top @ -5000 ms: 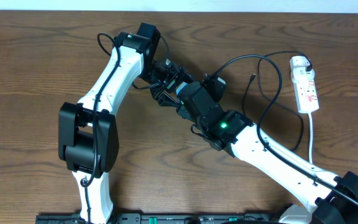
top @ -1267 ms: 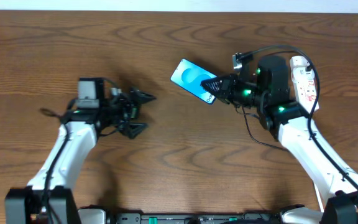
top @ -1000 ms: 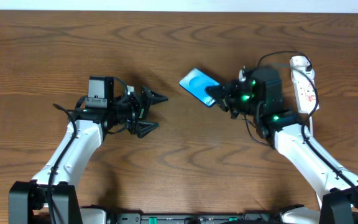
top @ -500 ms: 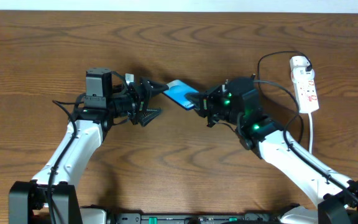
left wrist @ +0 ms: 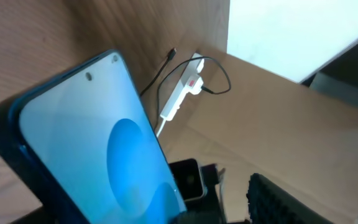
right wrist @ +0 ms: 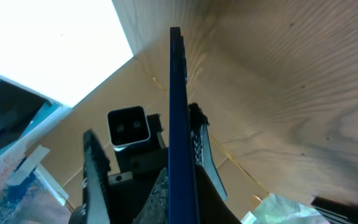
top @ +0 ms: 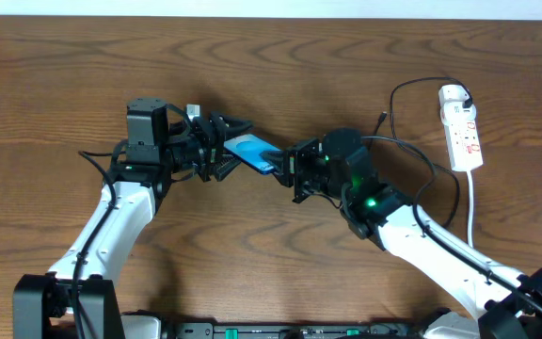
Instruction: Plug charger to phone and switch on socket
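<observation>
The phone, with its blue screen up, is held above the table between the two grippers. My right gripper is shut on its right end; in the right wrist view the phone shows edge-on between the fingers. My left gripper is open, its fingers on either side of the phone's left end. The phone fills the left of the left wrist view. The socket lies at the far right, also in the left wrist view. The charger cable loops from it, its plug tip free on the table.
The socket's white cord runs toward the front right. The right arm crosses the front right of the wooden table, above part of the charger's loop. The left arm stands at the front left.
My right gripper has carried the phone slightly leftward. My left gripper has moved left, and its open fingers now straddle the phone's left end.
</observation>
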